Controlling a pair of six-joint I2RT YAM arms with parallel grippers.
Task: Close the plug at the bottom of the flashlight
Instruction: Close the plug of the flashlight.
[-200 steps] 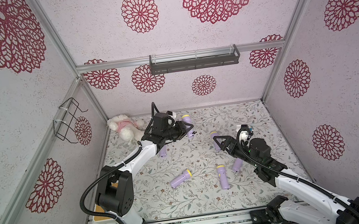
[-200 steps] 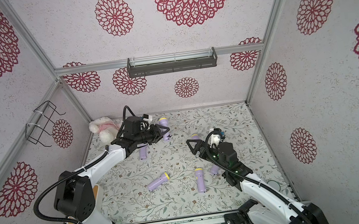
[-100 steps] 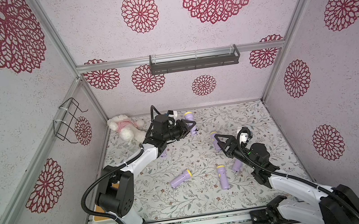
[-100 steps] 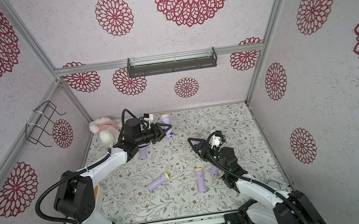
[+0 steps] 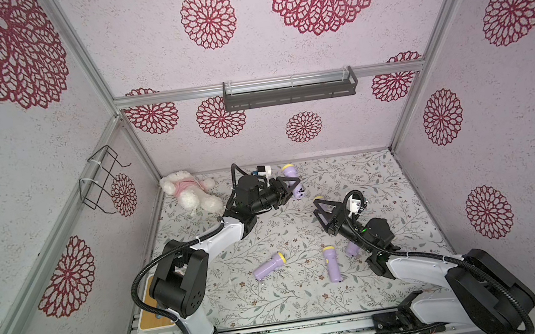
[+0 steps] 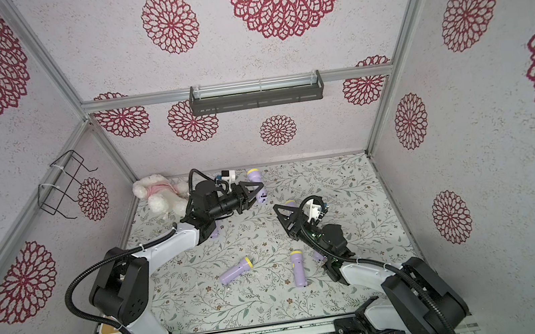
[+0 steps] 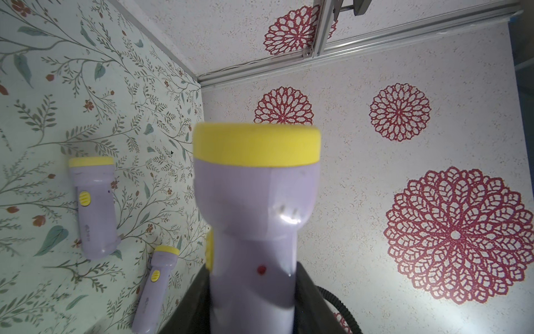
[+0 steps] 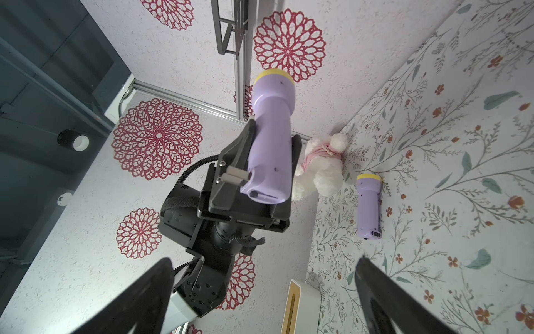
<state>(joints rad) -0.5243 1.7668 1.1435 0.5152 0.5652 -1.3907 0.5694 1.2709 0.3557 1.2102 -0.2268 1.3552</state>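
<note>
The flashlight (image 8: 270,138), lilac with a yellow head, sits just above the middle of the right wrist view. It is clamped by its handle in the left tool (image 8: 268,150), whose jaws are drawn narrow against both sides of the body. The yellow head points to the upper edge of that frame and the base to the lower. At the base a pale plug (image 8: 235,175) sticks out toward the left of the frame. It seems to be folded out, though its hinge is too small to make out.

In a top view the flashlight (image 5: 290,179) is held clear of the tabletop (image 5: 365,176), a little below the centre of the frame and near the back wall.

The right tool (image 5: 321,215) hangs right of centre, apart from the flashlight. Its jaws are spread wide and grip nothing, and its open end faces the upper left of the frame.

Lower in the frame several more lie on the floral tabletop. The slanted spare flashlight (image 5: 269,266) is below centre and the straight spare flashlight (image 5: 331,264) is just right of it, with its head toward the top of the frame.

A white and pink plush toy (image 5: 190,193) lies at the tabletop's upper left corner. A dark shelf (image 5: 289,89) hangs on the back wall, and a wire rack (image 5: 102,179) hangs on the wall at the left of the frame.
</note>
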